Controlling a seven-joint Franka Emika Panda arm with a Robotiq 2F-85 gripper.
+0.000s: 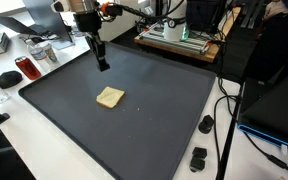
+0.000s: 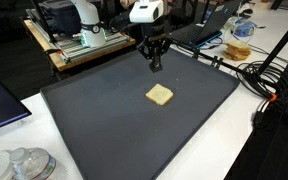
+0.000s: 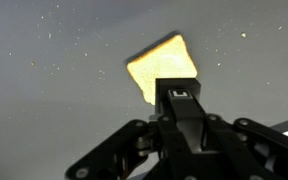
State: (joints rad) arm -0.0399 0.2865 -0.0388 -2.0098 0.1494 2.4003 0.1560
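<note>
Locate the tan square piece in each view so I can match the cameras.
Exterior view: tan piece left of centre on the dark mat, below the gripper in the picture.
Exterior view: tan piece near mid-frame, just below the gripper.
Wrist view: tan piece upper centre, partly hidden by the gripper.
Shared landmark: the dark mat under it.

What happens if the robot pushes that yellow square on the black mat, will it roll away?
Probably not: the yellow square lies flat with straight edges, so it should slide rather than roll. It looks thin and small, so likely light. The black mat looks matte, so it may drag a bit. Stiff or soft, I cannot tell.
</note>
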